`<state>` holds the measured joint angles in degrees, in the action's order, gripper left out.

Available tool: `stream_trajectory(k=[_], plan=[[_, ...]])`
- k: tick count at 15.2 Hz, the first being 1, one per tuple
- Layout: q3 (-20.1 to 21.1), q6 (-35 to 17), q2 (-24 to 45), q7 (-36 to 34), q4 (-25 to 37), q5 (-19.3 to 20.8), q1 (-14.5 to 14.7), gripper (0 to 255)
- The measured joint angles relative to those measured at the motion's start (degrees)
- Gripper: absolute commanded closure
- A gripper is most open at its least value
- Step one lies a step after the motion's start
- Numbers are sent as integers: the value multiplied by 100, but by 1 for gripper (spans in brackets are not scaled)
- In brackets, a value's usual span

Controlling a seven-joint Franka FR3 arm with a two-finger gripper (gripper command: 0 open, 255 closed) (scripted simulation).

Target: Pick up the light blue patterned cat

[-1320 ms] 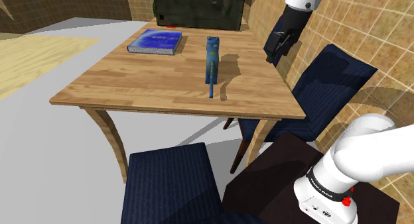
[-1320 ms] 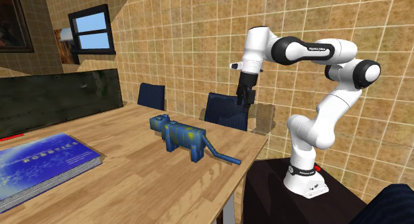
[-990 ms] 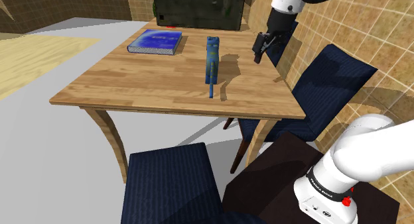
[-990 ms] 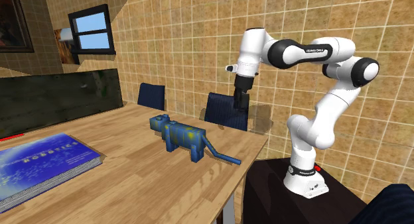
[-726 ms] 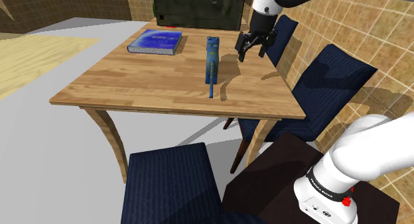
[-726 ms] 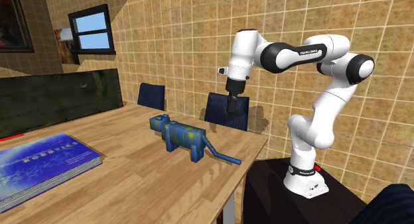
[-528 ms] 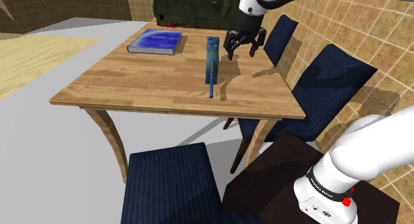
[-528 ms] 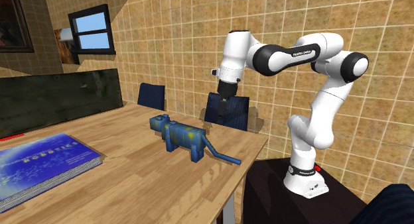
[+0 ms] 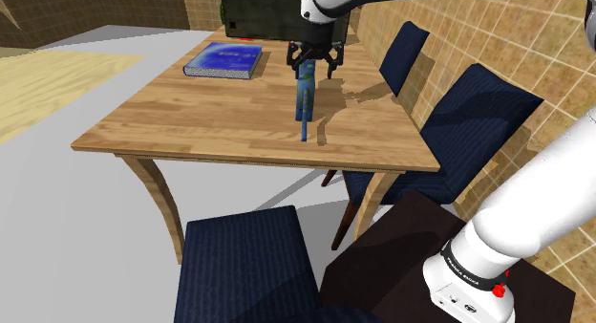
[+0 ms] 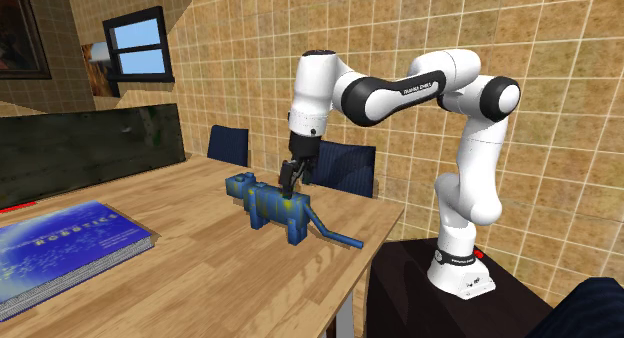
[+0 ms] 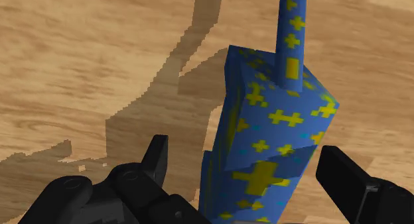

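The cat [image 9: 305, 94] is a blocky blue figure with yellow cross marks, standing on the wooden table [image 9: 191, 116] with its long tail stretched toward the near edge. My black gripper [image 9: 313, 69] hangs just above its body, toward the tail end. In the second exterior view the gripper [image 10: 287, 190] is right over the cat's back [image 10: 270, 208]. In the wrist view the cat [image 11: 265, 156] stands between the two fingers [image 11: 158, 160], which are spread wide and do not touch it. The gripper [image 11: 249, 183] is open.
A blue book [image 9: 225, 60] lies at the table's far corner, on the shoulder view's left of the cat. A dark panel [image 9: 287, 13] stands behind the table. Dark blue chairs [image 9: 478, 111] line the right side, and another [image 9: 246, 264] stands at the near edge.
The arm has swung from beside the wall, on the shoulder view's right, across the table and down over the cat. The cat and book have not moved.
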<state>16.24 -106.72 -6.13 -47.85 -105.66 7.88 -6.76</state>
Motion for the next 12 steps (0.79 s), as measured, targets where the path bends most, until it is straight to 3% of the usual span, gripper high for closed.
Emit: stream_trajectory(k=[3, 10, 11, 12], plan=[[55, -10, 439, -486, 380, 188, -9, 0], [64, -471, 516, -664, -23, 252, -4, 0], [62, -494, 510, -662, -49, 251, -6, 255], [60, -507, 507, -661, -64, 251, -8, 255]])
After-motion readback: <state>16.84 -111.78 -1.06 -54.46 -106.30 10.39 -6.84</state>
